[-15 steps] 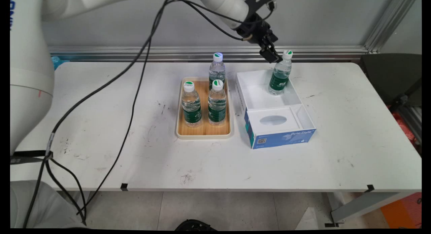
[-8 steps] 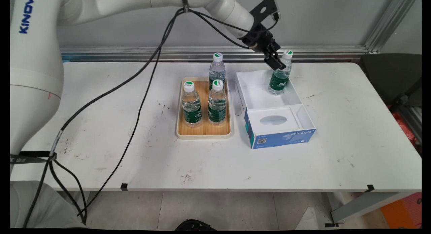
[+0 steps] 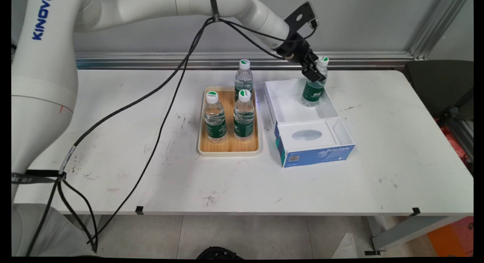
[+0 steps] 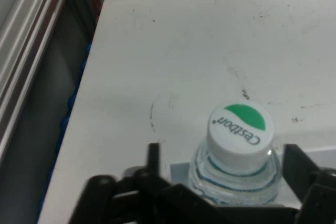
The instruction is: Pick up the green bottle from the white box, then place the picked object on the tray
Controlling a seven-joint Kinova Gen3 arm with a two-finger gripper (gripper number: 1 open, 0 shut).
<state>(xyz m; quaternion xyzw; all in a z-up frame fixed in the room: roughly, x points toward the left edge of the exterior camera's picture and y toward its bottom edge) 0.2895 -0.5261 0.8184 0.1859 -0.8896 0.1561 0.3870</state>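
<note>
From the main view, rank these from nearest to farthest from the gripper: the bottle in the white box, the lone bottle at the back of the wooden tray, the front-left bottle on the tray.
1. Green-labelled clear bottle in the white box, at the black gripper, between its fingers.
2. Lone clear bottle at the back of the wooden tray, on its right side.
3. Front-left clear bottle on the tray, farther left and nearer the camera.

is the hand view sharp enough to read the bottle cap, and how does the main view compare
Hand view: the cap is sharp, its "Cestbon" lettering readable; the fingers either side are soft. Main view: the same bottle is small, its cap lettering unreadable.
</note>
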